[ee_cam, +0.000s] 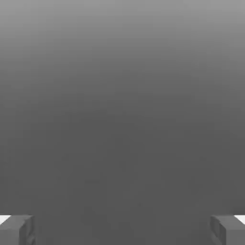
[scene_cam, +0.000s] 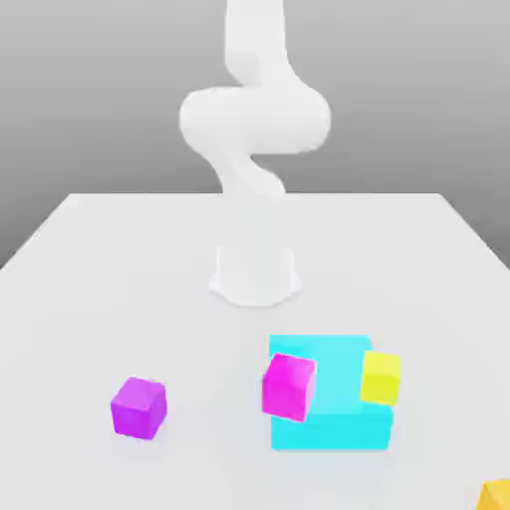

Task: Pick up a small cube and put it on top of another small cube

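Fingertips (ee_cam: 19, 230) apart — small cube (scene_cam: 138, 406) on table (scene_cam: 90, 299).

No words, labels, brands, numbers or signs can be read anywhere in these pictures.
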